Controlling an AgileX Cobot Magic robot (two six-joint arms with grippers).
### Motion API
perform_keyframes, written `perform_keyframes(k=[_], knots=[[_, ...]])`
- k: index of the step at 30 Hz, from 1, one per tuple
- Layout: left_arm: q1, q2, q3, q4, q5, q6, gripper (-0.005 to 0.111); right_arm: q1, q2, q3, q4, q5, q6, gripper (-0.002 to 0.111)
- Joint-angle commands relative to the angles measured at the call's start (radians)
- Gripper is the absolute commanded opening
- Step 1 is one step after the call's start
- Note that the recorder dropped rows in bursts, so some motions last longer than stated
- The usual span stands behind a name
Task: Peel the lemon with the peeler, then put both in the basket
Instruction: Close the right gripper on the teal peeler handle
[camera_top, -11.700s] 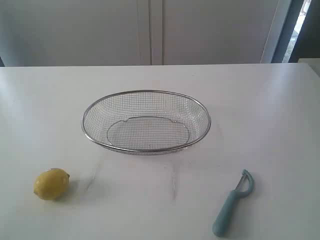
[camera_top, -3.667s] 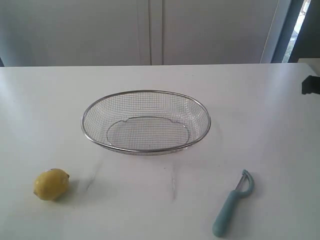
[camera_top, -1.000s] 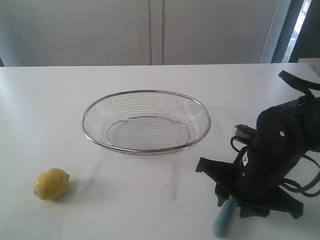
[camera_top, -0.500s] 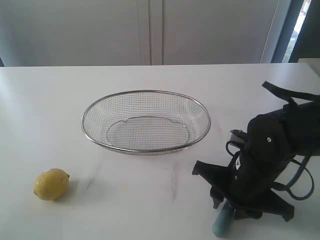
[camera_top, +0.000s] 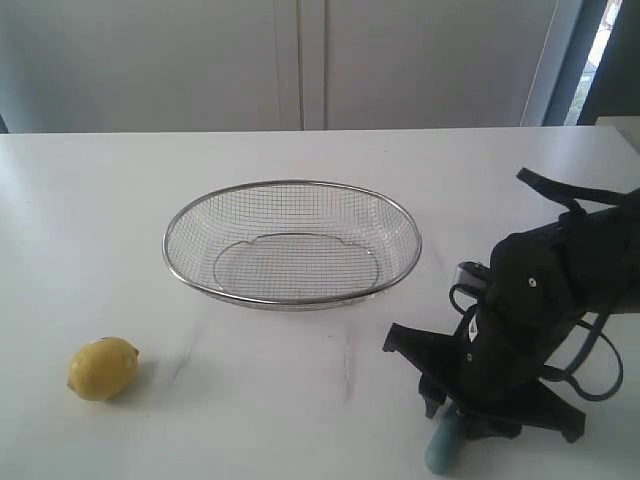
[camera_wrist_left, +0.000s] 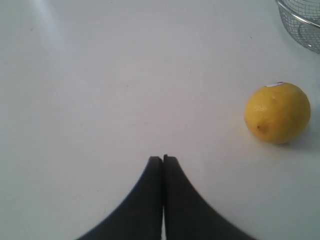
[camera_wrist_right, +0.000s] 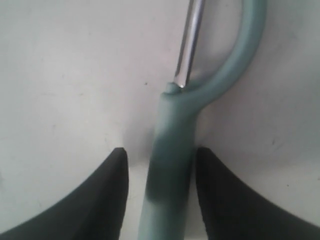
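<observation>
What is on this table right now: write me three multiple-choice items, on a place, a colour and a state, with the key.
1. The lemon lies: A in a claw; B on the table, outside the basket; C on a plate.
2. The peeler handle is: A red; B black; C teal-blue.
3. The right claw is: A open astride the peeler's handle; B shut on it; C out of view.
Key: B, it rests on bare table; C, the wrist view shows teal; A, its jaws stand apart either side of the handle.

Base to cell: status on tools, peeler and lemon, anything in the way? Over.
Right tool open, astride peeler handle, not gripping. Left tool shut, apart from lemon. Lemon unpeeled, outside basket. Nothing in the way.
</observation>
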Motion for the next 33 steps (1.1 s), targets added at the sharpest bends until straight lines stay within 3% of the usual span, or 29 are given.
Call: perform_keyframes(k=[1,9,21,33], knots=[[0.001,-0.004,0.007,-0.003,0.003,0.0,0.0,0.001,0.006,0.004,-0.01,-0.003,0.0,0.042],[0.001,-0.004,0.007,-0.003,0.003,0.0,0.0,0.001,0.006,0.004,-0.017,0.007,-0.081,0.041],[0.001,-0.004,0.007,-0.003,0.003,0.0,0.0,0.001,0.006,0.004,-0.026,0.049,-0.135,0.003],[0.001,-0.004,0.007,-0.003,0.003,0.0,0.0,0.001,0.006,0.004,-0.06,0.038,-0.135,0.002]])
